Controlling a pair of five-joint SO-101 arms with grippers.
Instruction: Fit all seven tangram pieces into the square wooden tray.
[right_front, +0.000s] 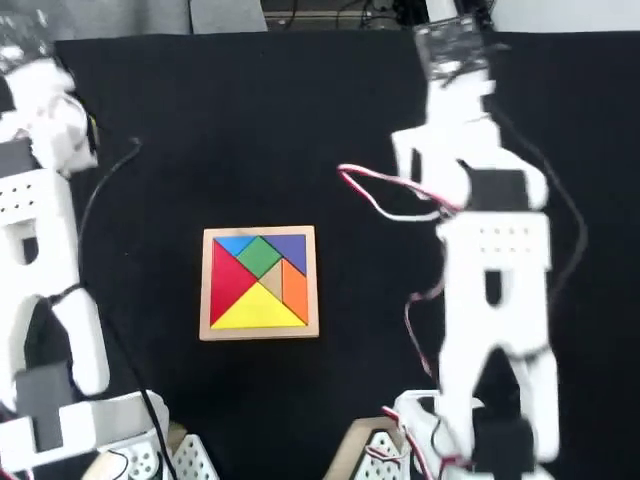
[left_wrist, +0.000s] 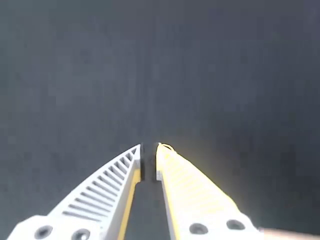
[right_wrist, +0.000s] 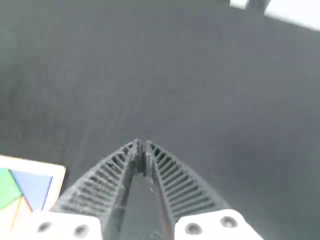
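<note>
The square wooden tray (right_front: 207, 285) lies in the middle of the black table. Inside it sit a red triangle (right_front: 230, 285), a yellow triangle (right_front: 258, 312), a green square (right_front: 261, 255), a blue piece (right_front: 288, 247), a light blue triangle (right_front: 234, 244), an orange piece (right_front: 295, 287) and a small tan triangle (right_front: 270, 285), packed edge to edge. My left gripper (left_wrist: 149, 147) is shut over bare cloth with nothing in it. My right gripper (right_wrist: 142, 145) is shut and holds nothing; a corner of the tray (right_wrist: 35, 169) with its blue piece (right_wrist: 32, 187) lies off to its side.
The left arm (right_front: 40, 220) stands along the table's left edge and the right arm (right_front: 495, 250) right of the tray. A red and white cable (right_front: 385, 195) loops off the right arm. Black cloth surrounds the tray on all sides.
</note>
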